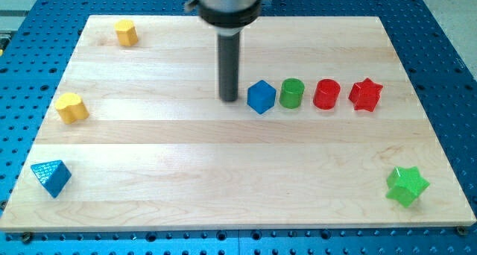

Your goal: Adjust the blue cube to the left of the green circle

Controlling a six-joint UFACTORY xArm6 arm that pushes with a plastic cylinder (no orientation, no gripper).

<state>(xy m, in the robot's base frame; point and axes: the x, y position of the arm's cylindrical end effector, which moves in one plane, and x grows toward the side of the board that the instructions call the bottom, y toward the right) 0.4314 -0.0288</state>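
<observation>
The blue cube (261, 97) sits just right of the board's middle, touching or nearly touching the green circle (291, 93) on its right. The cube stands directly left of the green circle. My tip (229, 99) rests on the board just left of the blue cube, a small gap apart from it. The rod rises straight up to the arm's mount at the view's top.
A red circle (326, 94) and a red star (365, 95) continue the row to the right. A green star (407, 186) lies at bottom right. A blue triangle (51, 177) lies at bottom left. Two yellow blocks (71, 107) (126, 33) lie at left. The wooden board (223, 180) ends on a blue table.
</observation>
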